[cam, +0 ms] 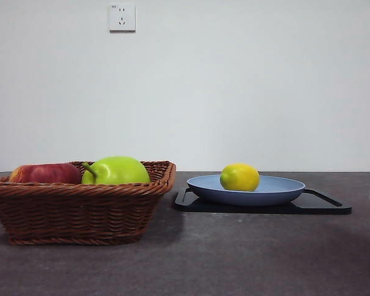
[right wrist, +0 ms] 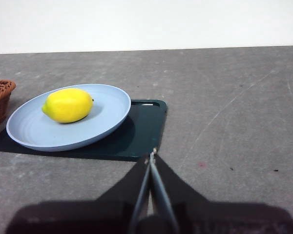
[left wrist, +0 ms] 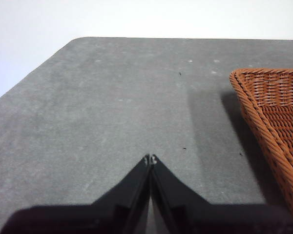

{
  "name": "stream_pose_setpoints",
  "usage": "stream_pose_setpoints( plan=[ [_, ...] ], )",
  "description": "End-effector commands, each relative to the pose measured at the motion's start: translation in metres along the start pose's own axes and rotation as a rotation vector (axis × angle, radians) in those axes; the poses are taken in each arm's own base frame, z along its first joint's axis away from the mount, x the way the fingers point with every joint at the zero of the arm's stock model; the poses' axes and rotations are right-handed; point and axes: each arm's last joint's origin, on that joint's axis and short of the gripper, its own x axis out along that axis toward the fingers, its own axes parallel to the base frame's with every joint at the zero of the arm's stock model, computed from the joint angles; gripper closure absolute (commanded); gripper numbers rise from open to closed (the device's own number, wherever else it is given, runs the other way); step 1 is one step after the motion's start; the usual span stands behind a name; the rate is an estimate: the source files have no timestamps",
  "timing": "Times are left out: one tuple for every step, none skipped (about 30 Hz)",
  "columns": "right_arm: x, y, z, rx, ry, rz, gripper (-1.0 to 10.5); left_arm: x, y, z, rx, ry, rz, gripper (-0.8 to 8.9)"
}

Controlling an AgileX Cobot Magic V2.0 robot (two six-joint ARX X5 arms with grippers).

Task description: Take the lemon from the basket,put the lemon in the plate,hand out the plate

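While basket (cam: 80,209) hides apple (cam: 44,173), lemon (cam: 239,177) plated

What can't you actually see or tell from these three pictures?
- Front view: the basket wall hides the lower parts of the red apple and green fruit, and anything lying deeper.
- Front view: both arms are out of frame.
- Left wrist view: the basket is cut off by the picture's edge; its contents do not show.
- Front view: the plate rim hides the underside of the lemon.
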Motion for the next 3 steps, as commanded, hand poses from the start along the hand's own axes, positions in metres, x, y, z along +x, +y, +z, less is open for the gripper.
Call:
stream_pose_setpoints(
  plan=[
    [0.0003, -0.0001, -0.0026, 0.011, 0.014, -0.002, 9.4, 0.001, 0.0004, -0.0026, -0.01, 0.001, 0.004, 8.05],
    [0.0003, -0.0001, -0.0026, 0.011, 0.014, -0.002, 9.4, 0.001, 0.0004, -0.0026, -0.01, 0.001, 0.005, 8.05],
    [0.0003, -0.0001, -0.0026, 0.011, 0.014, -0.002, 9.4, 0.001, 0.0004, -0.0026, -0.01, 0.001, 0.005, 8.05]
  ],
)
